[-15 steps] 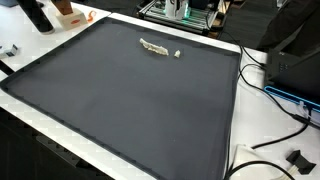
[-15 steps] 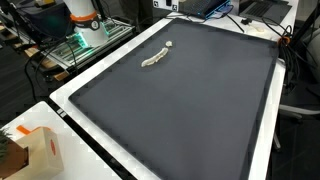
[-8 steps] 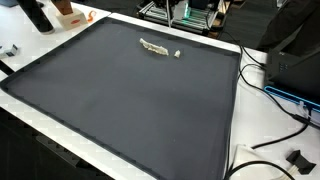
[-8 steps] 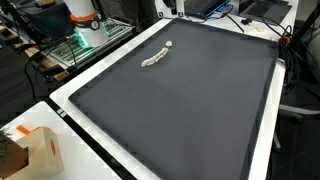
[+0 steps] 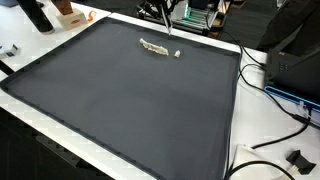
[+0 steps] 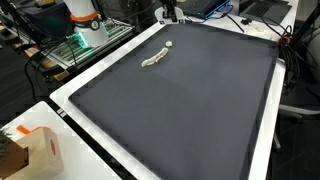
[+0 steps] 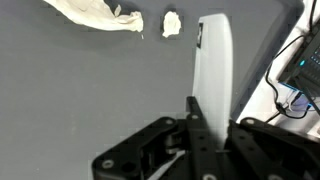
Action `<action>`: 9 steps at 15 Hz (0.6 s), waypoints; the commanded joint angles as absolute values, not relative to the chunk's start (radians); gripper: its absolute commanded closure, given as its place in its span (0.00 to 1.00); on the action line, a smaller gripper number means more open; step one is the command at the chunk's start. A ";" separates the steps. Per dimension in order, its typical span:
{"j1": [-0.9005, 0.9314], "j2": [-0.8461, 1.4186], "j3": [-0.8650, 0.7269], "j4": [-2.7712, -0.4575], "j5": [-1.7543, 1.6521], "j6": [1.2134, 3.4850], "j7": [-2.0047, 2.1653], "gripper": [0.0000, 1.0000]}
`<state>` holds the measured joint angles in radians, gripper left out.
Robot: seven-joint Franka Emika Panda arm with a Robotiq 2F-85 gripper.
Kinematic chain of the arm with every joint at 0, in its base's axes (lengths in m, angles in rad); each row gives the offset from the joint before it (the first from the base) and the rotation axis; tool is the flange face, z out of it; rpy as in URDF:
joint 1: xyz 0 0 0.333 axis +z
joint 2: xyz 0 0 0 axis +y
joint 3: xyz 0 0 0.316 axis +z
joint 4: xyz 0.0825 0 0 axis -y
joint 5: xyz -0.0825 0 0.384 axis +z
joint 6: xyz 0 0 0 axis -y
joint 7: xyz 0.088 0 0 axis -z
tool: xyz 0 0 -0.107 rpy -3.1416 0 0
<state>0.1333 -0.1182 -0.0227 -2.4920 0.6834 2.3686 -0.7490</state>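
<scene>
Crumpled white strip (image 5: 152, 46) lay on the dark mat (image 5: 130, 100) near one edge, with a small white scrap (image 5: 177, 53) just beside it. In both exterior views the gripper (image 6: 169, 12) showed only at the frame top, above them. The wrist view showed a white blade-like piece (image 7: 215, 70) between the fingers. They clamped it.

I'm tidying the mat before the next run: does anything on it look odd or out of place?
A pale crumpled strip lies near one edge of the dark mat, and a small white bit sits just apart from its end, as if broken off. Nothing else stands out.
</scene>
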 commanded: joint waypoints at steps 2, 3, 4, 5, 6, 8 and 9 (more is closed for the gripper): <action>0.104 -0.067 -0.029 -2.495 0.810 2.327 -0.890 0.99; 0.095 -0.054 -0.028 -2.496 0.826 2.322 -0.908 0.99; 0.086 -0.042 -0.026 -2.497 0.839 2.321 -0.921 0.99; 0.078 -0.031 -0.025 -2.498 0.855 2.319 -0.940 0.99; 0.070 -0.020 -0.024 -2.499 0.870 2.318 -0.954 0.99; 0.055 -0.004 -0.022 -2.500 0.902 2.306 -0.982 0.99; 0.047 0.003 -0.022 -2.502 0.916 2.300 -0.988 0.99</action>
